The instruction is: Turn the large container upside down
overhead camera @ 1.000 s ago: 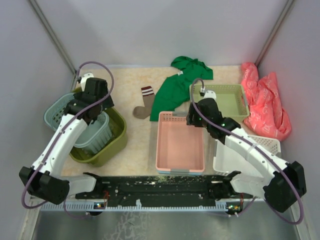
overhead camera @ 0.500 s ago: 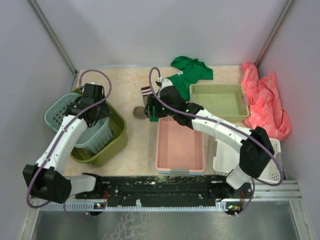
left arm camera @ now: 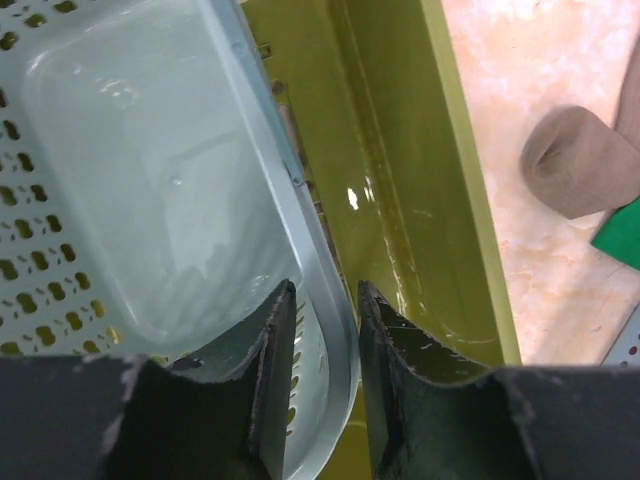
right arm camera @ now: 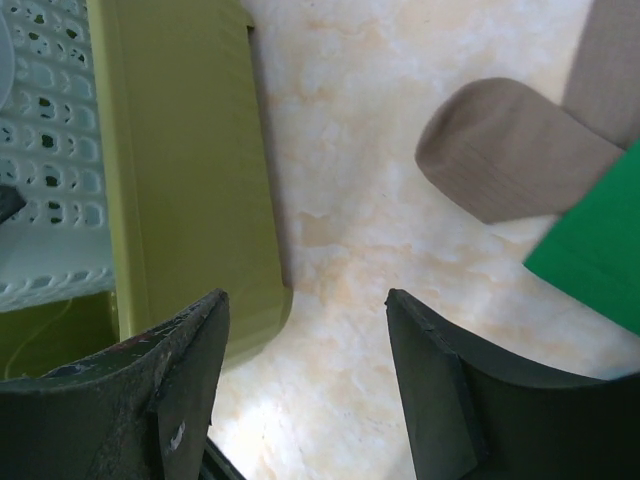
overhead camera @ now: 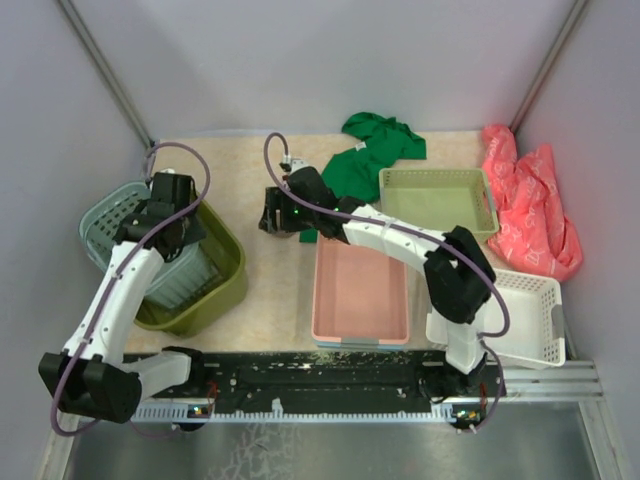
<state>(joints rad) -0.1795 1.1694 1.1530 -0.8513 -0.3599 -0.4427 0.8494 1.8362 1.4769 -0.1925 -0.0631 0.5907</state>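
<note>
The left pincer (left arm camera: 325,292) straddles the rim of a pale teal basket (left arm camera: 150,180), one finger inside the wall and one outside. The jaws are drawn close about the plastic, though whether they bite or only bracket it I cannot tell. Just outside the outer finger runs the inner wall of the large container (left arm camera: 400,150), the olive-green basket in which the teal one sits nested and tilted. That nesting probably explains the grip: the container cannot well be turned over while it carries a passenger, so the inner basket looks like the thing to lift out first. Beyond the olive rim, farther from this pincer, lies the bench (left arm camera: 480,120) with the toe of a brown sock (left arm camera: 580,160). The right pincer (right arm camera: 305,300) hangs with its jaws wide apart and nothing between them but bare bench. The container's rounded outer corner lies just beside one finger, apart from it. The sock and a green garment (right arm camera: 600,260) lie off to the other side. It seems placed to steady or take the olive rim. A pink tray (overhead camera: 360,290) lies close by, partly under that arm.
</note>
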